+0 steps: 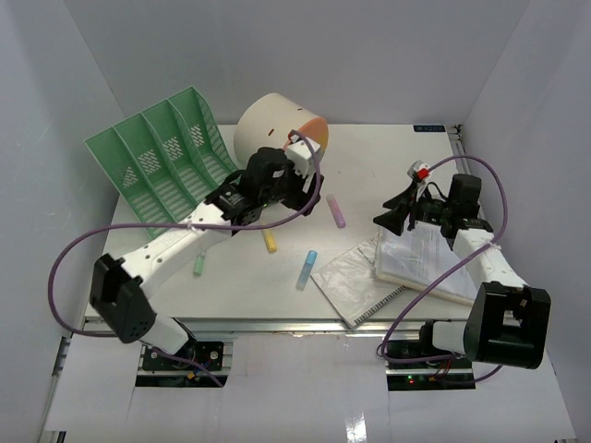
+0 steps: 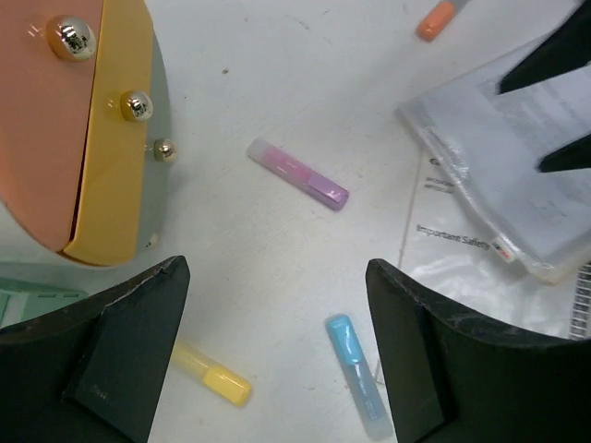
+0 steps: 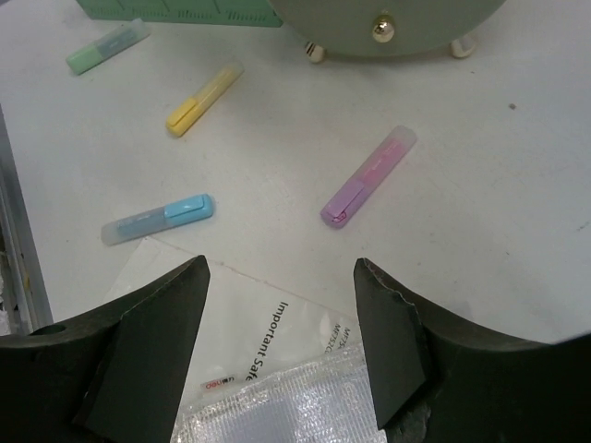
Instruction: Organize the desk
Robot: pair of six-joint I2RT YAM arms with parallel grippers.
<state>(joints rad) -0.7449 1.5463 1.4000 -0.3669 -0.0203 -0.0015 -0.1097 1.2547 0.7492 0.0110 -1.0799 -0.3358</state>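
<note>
My left pincer (image 2: 275, 268) is spread wide with nothing in it, above the desk (image 1: 369, 157) just in front of the drawer drum (image 1: 268, 125). Purple highlighter (image 2: 297, 173) lies flat ahead of the fingers, yellow highlighter (image 2: 214, 374) by the left finger, blue highlighter (image 2: 355, 374) by the right one. All three lie apart from each other. Orange marker (image 2: 434, 20) is farther off.

My right pincer (image 3: 279, 268) is also spread and empty, over the far edge of a bagged booklet. The booklet overlaps the right side of a plastic sleeve (image 1: 355, 281) with printed paper inside. Blue highlighter is just beside the sleeve's left edge.

Green highlighter (image 3: 106, 46) lies near the green file rack (image 1: 162, 157), which leans tilted at the desk's far left, next to the drum.
</note>
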